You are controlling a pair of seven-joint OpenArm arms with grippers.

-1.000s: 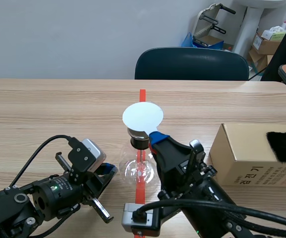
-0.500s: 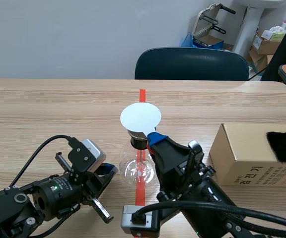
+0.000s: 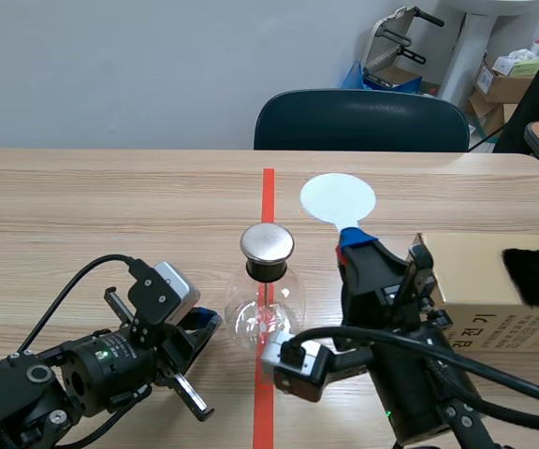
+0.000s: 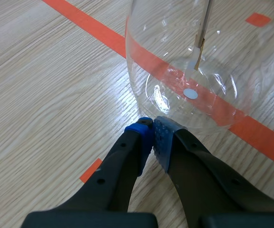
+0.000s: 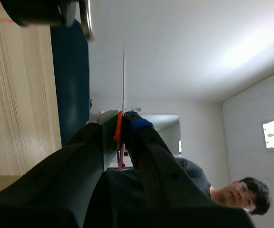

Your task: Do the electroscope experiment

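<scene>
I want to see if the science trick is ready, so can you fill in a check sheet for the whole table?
Surface: wooden table, orange tape line down the middle.
Job's things: glass flask with metal cap stands on the tape; white disc held up, apart from the cap.
Clutter: cardboard box, black furry thing against it.
Grippers: left end effector shut, tips at the flask's base; right end effector shut on the disc.
Cables: black cable loops over the left arm.
Surroundings: dark chair.

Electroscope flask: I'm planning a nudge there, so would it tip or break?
Probably fragile: the electroscope flask looks like thin clear glass. Its round belly under a heavier-looking metal cap suggests it could rock or tip when pushed.
</scene>
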